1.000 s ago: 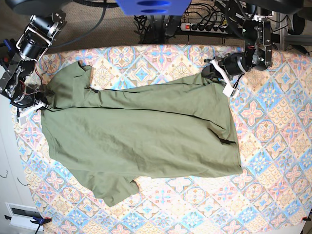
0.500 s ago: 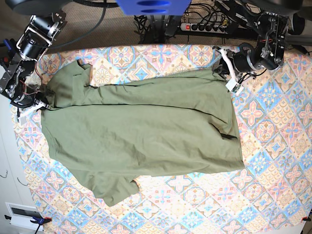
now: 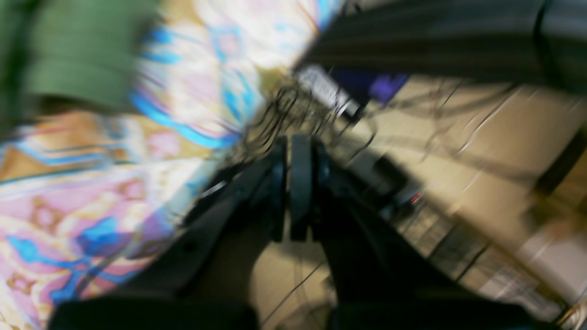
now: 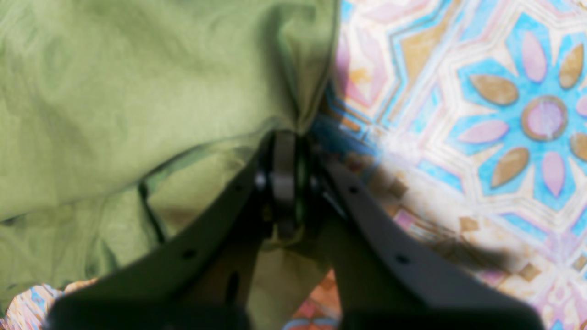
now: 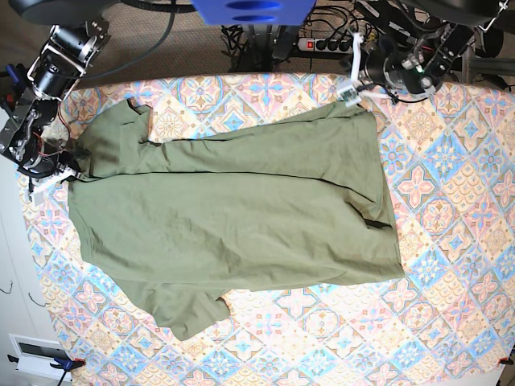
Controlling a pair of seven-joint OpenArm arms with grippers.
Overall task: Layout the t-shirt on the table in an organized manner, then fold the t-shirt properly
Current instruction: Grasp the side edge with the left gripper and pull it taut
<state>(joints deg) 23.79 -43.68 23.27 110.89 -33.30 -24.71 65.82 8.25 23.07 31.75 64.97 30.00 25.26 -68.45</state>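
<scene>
- Olive cotton t-shirt point(image 5: 233, 225): spread across the table point(image 5: 451, 265), far edge to near-left area; wrinkled, one sleeve bunched, not yet folded.
- Right gripper point(image 4: 284, 183): closed, pinching cloth at the table's left edge.
- Left gripper point(image 3: 293, 183): closed, empty, at the far-right corner.

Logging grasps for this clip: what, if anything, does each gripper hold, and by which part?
The right gripper is shut on the t-shirt, pinching its edge at the side near the sleeve. The left gripper is shut and holds nothing.
</scene>
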